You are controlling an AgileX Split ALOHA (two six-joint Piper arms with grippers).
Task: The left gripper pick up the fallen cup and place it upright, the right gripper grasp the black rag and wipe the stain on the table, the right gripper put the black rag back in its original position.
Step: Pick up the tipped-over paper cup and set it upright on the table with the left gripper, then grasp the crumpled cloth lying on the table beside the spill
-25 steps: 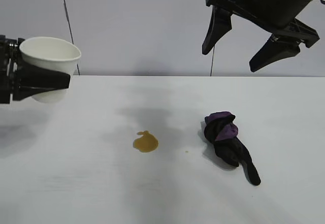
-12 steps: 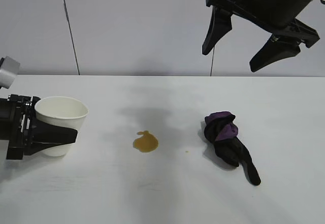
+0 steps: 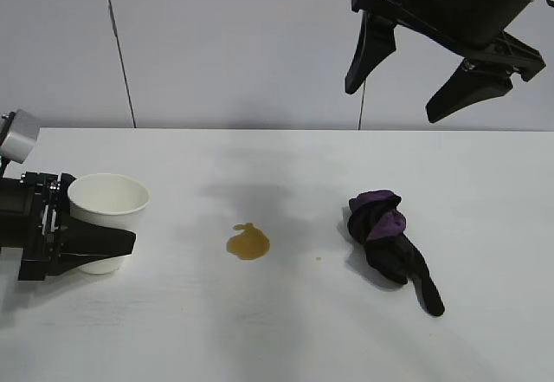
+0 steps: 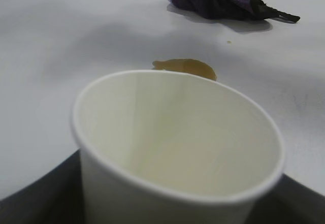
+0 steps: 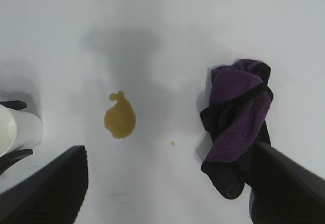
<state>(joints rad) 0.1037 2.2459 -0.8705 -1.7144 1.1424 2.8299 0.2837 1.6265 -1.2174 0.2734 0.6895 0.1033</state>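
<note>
Left end effector (image 3: 97, 245) sits low at the left edge of the bench (image 3: 286, 330), its two wedge-shaped fingers opening on opposite sides of the cup (image 3: 107, 219), letting it go. That white paper cup stands upright on the bench with its mouth up, and the left wrist view shows its pale inside with nothing in it.

Half a second ago the cup was held a little higher; now it has come down, and a second ago it hung well above the bench. Nothing else has shifted.

Right end effector (image 3: 421, 74) hangs high above the right side of the bench, its long pointed fingers spread wide and touching nothing. Below it, the black rag (image 3: 389, 243) lies bunched on the bench, purple patches on the side toward the back wall and its thin tail trailing toward the front edge.

Amber and irregular, the stain (image 3: 248, 242) lies between the cup and the rag, apart from both, with one tiny droplet (image 3: 318, 258) on the rag's side. In the right wrist view the stain (image 5: 120, 120) and the rag (image 5: 236, 125) show between the spread fingertips.
</note>
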